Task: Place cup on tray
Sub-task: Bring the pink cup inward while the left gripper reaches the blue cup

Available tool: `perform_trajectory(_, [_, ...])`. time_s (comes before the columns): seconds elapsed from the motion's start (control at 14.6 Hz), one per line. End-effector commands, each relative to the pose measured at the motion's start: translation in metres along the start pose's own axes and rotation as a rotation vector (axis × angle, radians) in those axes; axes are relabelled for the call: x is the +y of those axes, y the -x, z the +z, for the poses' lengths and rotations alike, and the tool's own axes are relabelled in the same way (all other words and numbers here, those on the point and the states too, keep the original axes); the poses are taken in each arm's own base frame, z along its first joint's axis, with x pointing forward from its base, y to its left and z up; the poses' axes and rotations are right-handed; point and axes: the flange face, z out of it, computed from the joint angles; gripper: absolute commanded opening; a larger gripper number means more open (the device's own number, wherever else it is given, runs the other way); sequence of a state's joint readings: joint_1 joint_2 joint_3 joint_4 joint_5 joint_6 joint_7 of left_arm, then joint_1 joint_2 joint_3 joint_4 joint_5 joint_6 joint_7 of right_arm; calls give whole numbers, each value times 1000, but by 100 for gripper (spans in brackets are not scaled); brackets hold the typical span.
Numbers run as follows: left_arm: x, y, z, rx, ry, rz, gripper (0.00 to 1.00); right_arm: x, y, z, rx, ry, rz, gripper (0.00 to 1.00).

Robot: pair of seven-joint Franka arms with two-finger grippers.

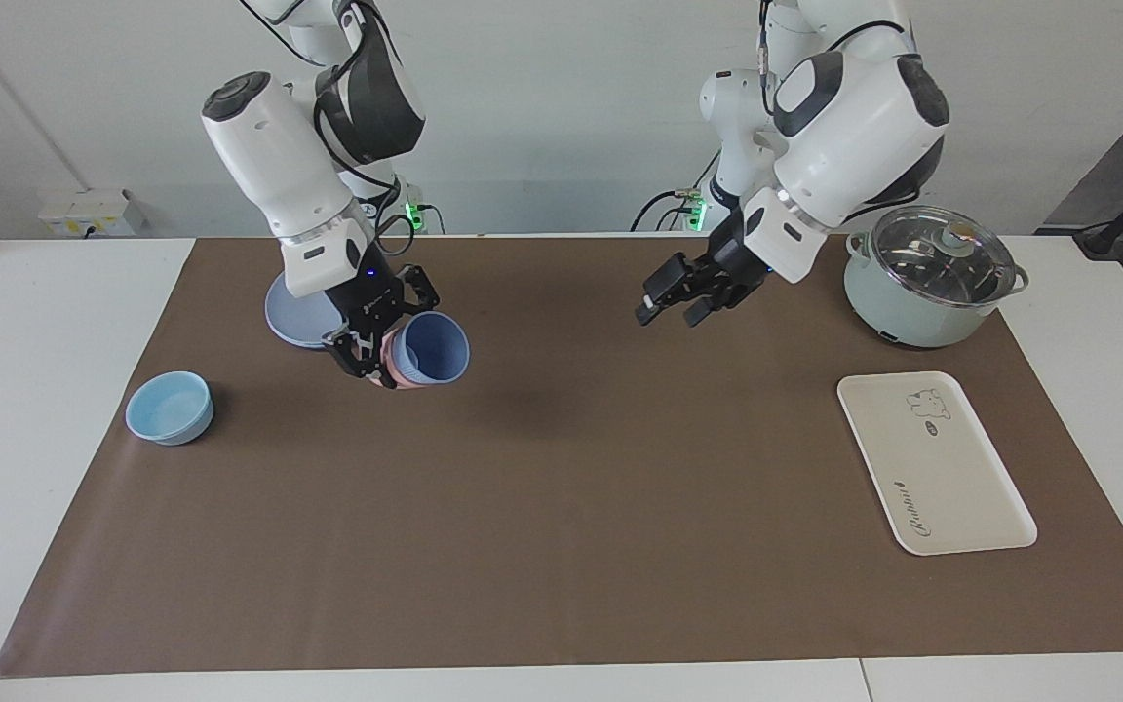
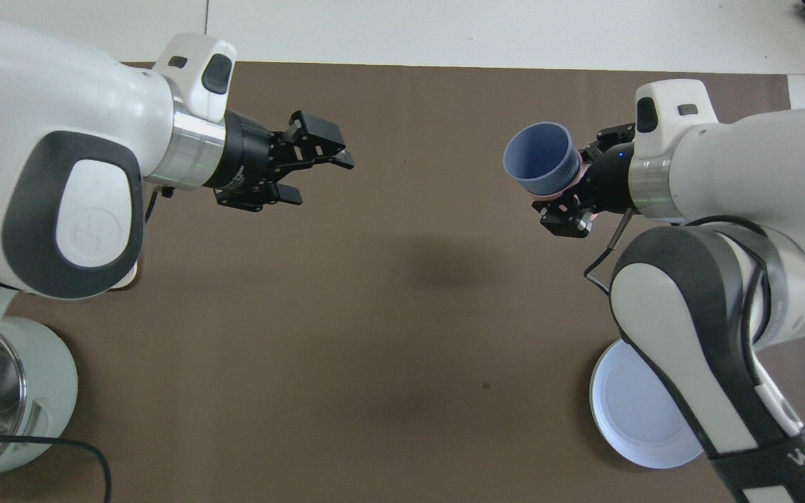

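From across the table, the right gripper (image 1: 373, 353) hangs over the brown mat (image 1: 561, 546), fingers clamped on the pink cup (image 1: 433, 351), tipped on its side with the blue cup sitting in it. The left gripper (image 1: 671, 305) hovers with fingers apart. This view shows the tray (image 1: 971, 487), bare at the left arm's end, the pot (image 1: 932, 278) and the bowl (image 1: 170, 407).

From overhead, the cup's (image 2: 541, 159) mouth faces the left gripper (image 2: 318, 171), well apart; the plate (image 2: 636, 412) shows under the right arm.

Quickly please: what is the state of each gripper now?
Left gripper: open, empty, over the mat.
Right gripper: shut on the cup.
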State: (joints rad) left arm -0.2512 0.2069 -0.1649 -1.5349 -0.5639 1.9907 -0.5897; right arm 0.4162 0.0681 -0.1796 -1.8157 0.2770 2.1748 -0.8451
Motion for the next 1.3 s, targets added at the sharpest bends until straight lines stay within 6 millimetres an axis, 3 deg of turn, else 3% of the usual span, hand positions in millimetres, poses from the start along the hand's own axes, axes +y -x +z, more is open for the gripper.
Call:
perform_trajectory(0.0, [28, 13, 27, -5, 105, -97, 85, -18, -21, -9, -83, 8, -19, 0])
perform_trajectory(0.14, [38, 23, 36, -27, 153, -131, 81, -33, -34, -7, -140, 20, -68, 0])
perform_trajectory(0.34, [48, 62, 82, -34, 174, -131, 79, -43, -41, -2, -158, 29, -84, 0])
perform_trajectory(0.75, [47, 112, 114, -91, 139, -110, 73, -50, -46, 0, -172, 43, -111, 0])
perform_trajectory(0.89, [51, 124, 122, -93, 139, -98, 55, -50, -46, 0, -170, 45, -111, 0])
perform_trajectory(1.02, [52, 124, 121, -86, 146, -96, 28, -49, -45, 2, -170, 46, -109, 0])
perform_trajectory(1.23, [54, 120, 118, -65, 163, -97, 0, -48, -46, 4, -169, 47, -109, 0])
